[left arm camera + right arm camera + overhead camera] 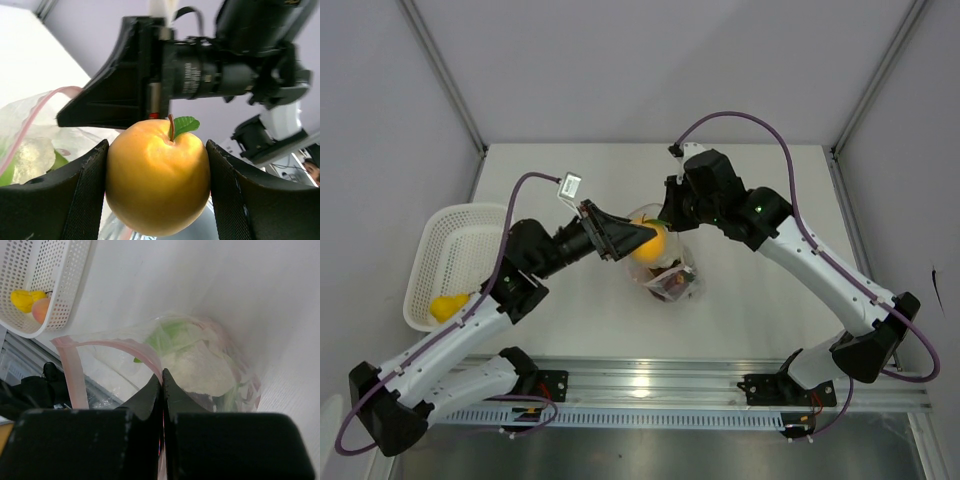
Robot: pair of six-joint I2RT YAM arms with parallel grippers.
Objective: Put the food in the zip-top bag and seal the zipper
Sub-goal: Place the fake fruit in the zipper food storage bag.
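Pads [92,192] of the left gripper [646,238] press on either side of a yellow-orange fruit [157,180] with a small green leaf, holding it off the table, the jaws spread as wide as the fruit. The fruit hangs right at the open mouth of the bag [215,360]. The right gripper [162,384] has its jaws pressed together, pinching the pink zipper strip [100,343] and holding that edge of the mouth up. The bag sits near the middle of the table [760,300]. A pale green-white leafy piece [192,367] lies inside it, and the top view shows a dark red piece [670,284] there as well. Well apart, at the table's left edge, the white basket [455,235] holds a yellow piece [22,299] and an orange piece [41,309], which touch each other.
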